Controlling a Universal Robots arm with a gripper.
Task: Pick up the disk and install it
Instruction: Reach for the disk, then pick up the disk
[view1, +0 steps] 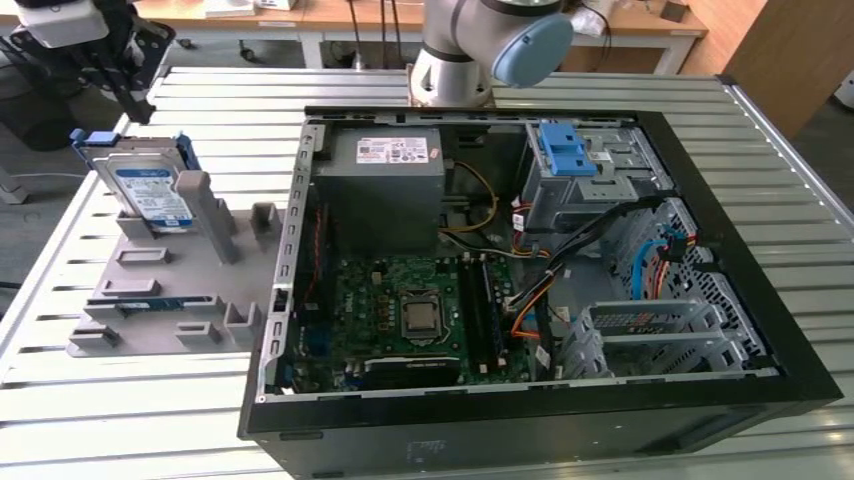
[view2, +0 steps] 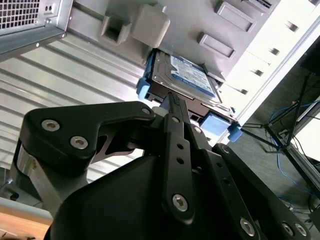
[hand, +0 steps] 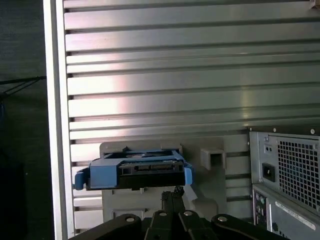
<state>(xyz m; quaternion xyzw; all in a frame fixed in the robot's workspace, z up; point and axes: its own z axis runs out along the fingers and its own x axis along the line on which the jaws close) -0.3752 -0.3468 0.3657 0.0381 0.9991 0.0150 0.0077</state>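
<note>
Blue-framed disk (view1: 144, 185) stands on edge in grey holder (view1: 160, 270) on the desk (view1: 134, 420), outside the PC case (view1: 747, 330) | end effector (hand: 173, 192) just short of it, disk's top edge dead ahead of the tips | fingers (view2: 172, 107) pinched together, holding nothing

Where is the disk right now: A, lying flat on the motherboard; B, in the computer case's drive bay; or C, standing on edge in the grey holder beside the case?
C: the disk stands on edge in the grey holder, at the exterior view's left of the open computer case.
</note>
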